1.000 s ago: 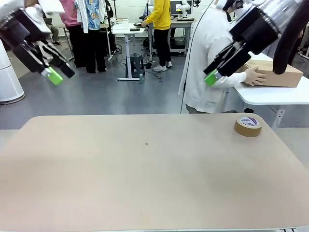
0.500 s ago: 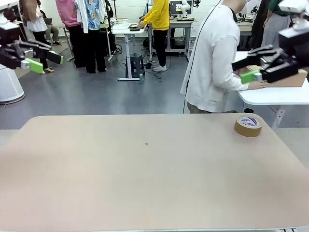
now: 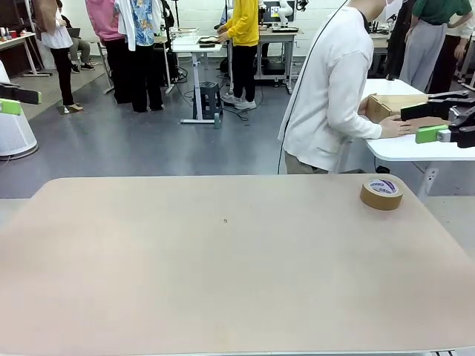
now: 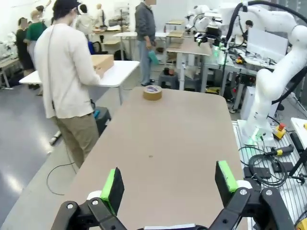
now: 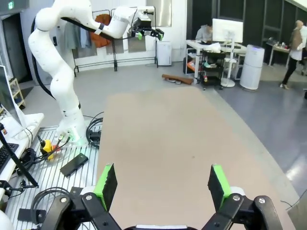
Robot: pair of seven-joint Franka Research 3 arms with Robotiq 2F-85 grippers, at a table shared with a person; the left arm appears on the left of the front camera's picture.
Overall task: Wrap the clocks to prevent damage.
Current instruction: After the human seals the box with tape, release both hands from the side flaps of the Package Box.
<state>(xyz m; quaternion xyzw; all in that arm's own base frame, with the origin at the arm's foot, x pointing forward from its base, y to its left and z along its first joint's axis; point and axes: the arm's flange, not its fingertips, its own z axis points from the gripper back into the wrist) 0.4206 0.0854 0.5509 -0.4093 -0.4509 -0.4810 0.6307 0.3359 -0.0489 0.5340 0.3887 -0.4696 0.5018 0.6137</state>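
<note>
The clocks are out of view. My left gripper (image 3: 13, 101) hangs open at the far left edge of the front view, high off the tan table (image 3: 223, 259). My right gripper (image 3: 427, 123) hangs open at the far right edge, up and to the right of a roll of brown tape (image 3: 381, 192). In the left wrist view the left gripper (image 4: 169, 184) holds nothing between its green pads (image 4: 112, 188), with the tape roll (image 4: 152, 92) far down the table. The right gripper (image 5: 162, 186) in its own wrist view is likewise empty over the table (image 5: 163, 139).
A person in a white top (image 3: 330, 89) stands beyond the far edge, turned to a white side table with a cardboard box (image 3: 390, 105) under one hand. Other people and desks fill the background.
Both arms have swung outward from over the table; the left gripper went to the left edge, the right to the right edge. Both stayed open.
</note>
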